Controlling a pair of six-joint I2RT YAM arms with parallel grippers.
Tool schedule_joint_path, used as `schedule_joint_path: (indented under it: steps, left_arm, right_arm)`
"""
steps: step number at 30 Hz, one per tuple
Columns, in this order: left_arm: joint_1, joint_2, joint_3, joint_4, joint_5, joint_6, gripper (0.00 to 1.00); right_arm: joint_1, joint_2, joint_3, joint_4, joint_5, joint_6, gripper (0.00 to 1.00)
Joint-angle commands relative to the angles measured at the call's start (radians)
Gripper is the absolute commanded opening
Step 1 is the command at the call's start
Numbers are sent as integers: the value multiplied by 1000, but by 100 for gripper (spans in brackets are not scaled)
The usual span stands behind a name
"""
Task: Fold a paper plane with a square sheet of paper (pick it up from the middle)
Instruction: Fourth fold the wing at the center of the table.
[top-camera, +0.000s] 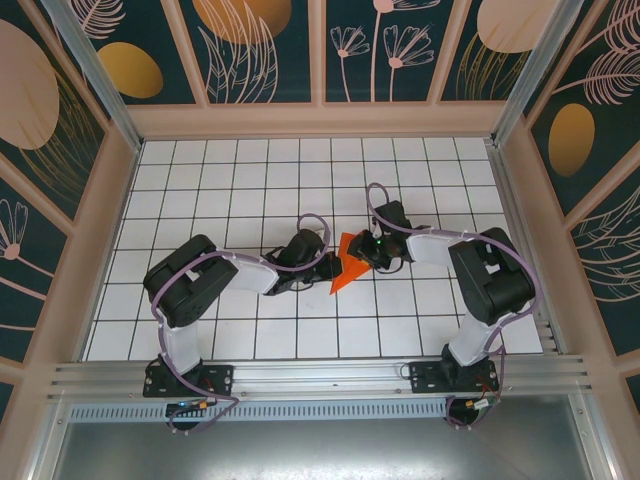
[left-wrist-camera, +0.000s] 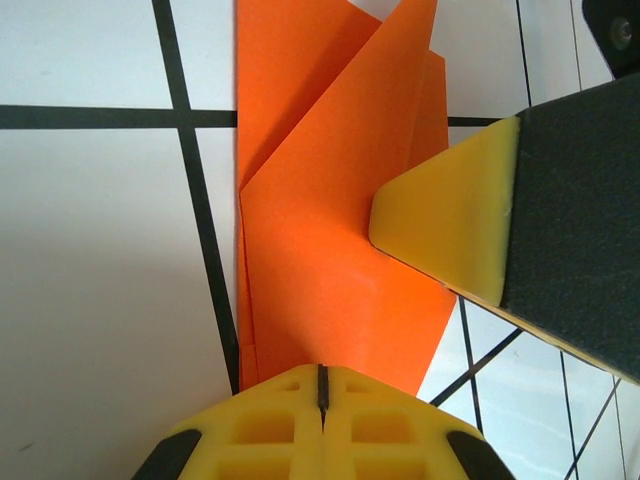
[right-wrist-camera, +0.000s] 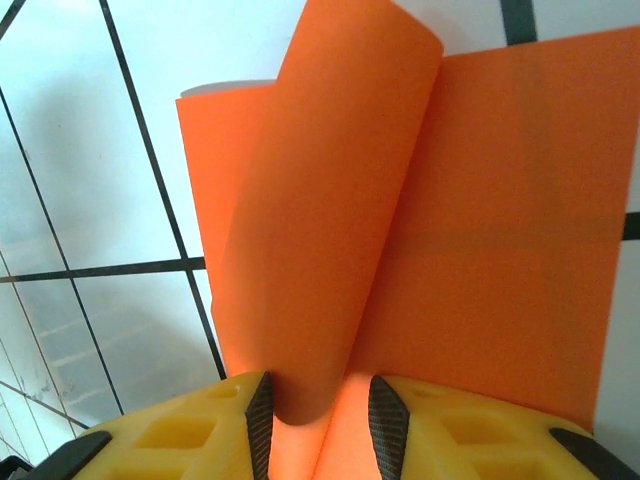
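Mid-fold. Sheet of paper (top-camera: 345, 262) sits mid-worktop (top-camera: 250, 170). Left claw (left-wrist-camera: 322, 385) is shut, pinning it. Right claw (right-wrist-camera: 315, 405) is narrow around the raised flap (right-wrist-camera: 320, 200); can't tell if it grips. Next I'd lay the flap over and crease it.

The paper plane (left-wrist-camera: 320, 270) is thin orange paper: matt, smooth, sharply creased. Fingers (right-wrist-camera: 170, 435) of the right gripper (right-wrist-camera: 318, 405) and left gripper (left-wrist-camera: 322, 385) are yellow moulded plastic, matt and faintly grainy. The tabletop (right-wrist-camera: 90, 150) beneath the fingers is smooth white with a slight sheen.
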Motion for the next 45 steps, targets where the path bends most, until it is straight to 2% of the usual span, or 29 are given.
schedule_joint_path:
  steps: [1, 21, 30, 39, 45]
  left_arm:
    - [7, 24, 13, -37, -1, 0, 0]
    - [11, 6, 13, -72, -42, -1, 0]
    - [12, -39, 14, -71, -40, 11, 0]
    - [12, -38, 14, -92, -73, 8, 0]
    - [12, -21, 20, -109, -80, 18, 0]
  right_arm:
    - [22, 135, -64, -139, 163, -30, 37]
    - [40, 186, -53, -170, 222, -35, 41]
    - [41, 187, -56, -176, 237, -26, 40]
    - [41, 190, -55, -183, 246, -19, 44]
    - [43, 197, -54, -189, 256, -18, 43]
